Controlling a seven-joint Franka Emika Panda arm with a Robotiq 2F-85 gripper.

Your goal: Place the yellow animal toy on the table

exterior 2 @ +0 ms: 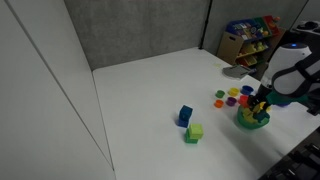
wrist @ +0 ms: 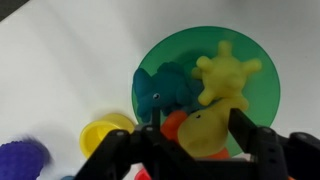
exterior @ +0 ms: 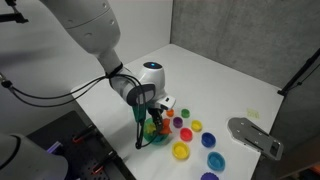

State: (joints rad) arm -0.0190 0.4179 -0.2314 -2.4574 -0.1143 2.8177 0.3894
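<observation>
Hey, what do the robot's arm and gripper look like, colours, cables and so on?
The arm is glossy white with rounded segments; a thin black cable loops beside it. A white wrist unit with a blue spot leads to a black gripper with blocky fingers.

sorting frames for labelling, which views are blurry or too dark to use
Wrist view: the green bowl is evenly lit, slightly soft; the end effector is a dark, out-of-focus mass along the bottom, and the purple object at lower left is smeared. In an exterior view the white table is bright with no harsh glare; in an exterior view the blue block is small and soft.
</observation>
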